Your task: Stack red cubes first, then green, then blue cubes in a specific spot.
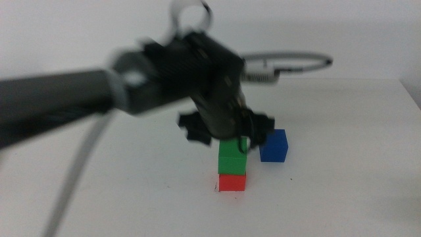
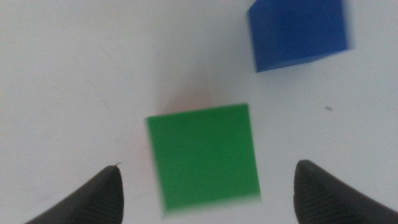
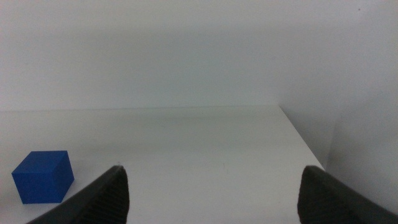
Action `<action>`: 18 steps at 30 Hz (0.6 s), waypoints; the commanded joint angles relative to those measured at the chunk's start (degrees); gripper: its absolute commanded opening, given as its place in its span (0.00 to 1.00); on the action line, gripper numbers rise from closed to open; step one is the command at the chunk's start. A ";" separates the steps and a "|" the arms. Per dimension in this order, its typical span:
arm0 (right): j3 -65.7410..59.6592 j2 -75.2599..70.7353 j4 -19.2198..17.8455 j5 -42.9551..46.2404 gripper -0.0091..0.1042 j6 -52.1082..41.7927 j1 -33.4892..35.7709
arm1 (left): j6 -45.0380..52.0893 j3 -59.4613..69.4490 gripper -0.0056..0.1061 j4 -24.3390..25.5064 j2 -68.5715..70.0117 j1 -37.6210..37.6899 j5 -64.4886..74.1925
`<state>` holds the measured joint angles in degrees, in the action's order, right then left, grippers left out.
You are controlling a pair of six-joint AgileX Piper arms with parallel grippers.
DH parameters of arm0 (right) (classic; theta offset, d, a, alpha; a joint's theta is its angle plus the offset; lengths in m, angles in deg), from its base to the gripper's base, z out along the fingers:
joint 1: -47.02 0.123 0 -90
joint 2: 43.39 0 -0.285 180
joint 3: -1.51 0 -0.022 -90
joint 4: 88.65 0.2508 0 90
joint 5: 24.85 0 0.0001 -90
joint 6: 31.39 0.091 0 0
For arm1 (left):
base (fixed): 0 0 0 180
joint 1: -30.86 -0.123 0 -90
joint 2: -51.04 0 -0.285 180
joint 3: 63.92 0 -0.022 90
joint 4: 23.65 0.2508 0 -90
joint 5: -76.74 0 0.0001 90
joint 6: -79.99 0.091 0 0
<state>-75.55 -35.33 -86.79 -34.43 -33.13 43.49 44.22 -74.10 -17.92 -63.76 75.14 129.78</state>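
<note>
The green cube (image 1: 232, 160) sits squarely on top of the red cube (image 1: 232, 182) near the table's middle. My left gripper (image 1: 231, 140) hovers just above this stack, reaching in from the left. In the left wrist view its jaws are open, wide apart on either side of the green cube (image 2: 204, 155) without touching it; the red cube is hidden beneath. The blue cube (image 1: 273, 146) rests on the table just behind and to the right of the stack, also seen at the blue cube (image 2: 297, 31) (image 3: 43, 176). My right gripper (image 3: 214, 171) is open, empty and outside the middle view.
The white table (image 1: 342, 184) ends at a right-hand edge near the wall. A grey cable loop (image 1: 289, 62) hangs behind the left arm.
</note>
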 commanded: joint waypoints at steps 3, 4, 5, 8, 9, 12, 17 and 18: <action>-0.16 -0.27 -0.14 0.48 0.90 -0.45 -0.42 | 9.30 -0.51 0.87 0.76 14.01 -1.11 10.06; -0.16 -0.27 -0.14 0.48 0.90 -0.45 -0.42 | 13.71 -0.51 0.87 2.02 17.41 -1.11 11.49; -0.16 -0.27 -0.14 0.48 0.90 -0.45 -0.42 | 17.62 -0.11 0.86 2.86 20.89 -1.21 12.52; -0.16 -0.27 -0.14 0.48 0.90 -0.45 -0.42 | 22.47 5.93 0.86 2.64 33.34 -1.99 9.59; -0.16 -0.27 -0.14 0.48 0.90 -0.45 -0.42 | 22.79 8.85 0.86 1.74 36.99 -2.49 7.91; -0.16 -0.27 -0.14 0.48 0.90 -0.45 -0.42 | 25.42 20.12 0.86 -2.38 48.58 -3.91 0.65; -0.16 -0.27 -0.14 0.48 0.90 -0.45 -0.42 | 27.04 23.61 0.86 -4.92 57.49 -4.88 -0.51; -0.16 -0.27 -0.14 0.48 0.90 -0.45 -0.42 | 27.04 23.47 0.86 -5.41 57.97 -4.88 -0.15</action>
<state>-75.55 -35.33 -86.79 -34.43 -33.13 43.49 70.81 -51.08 -22.18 -6.94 70.40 130.72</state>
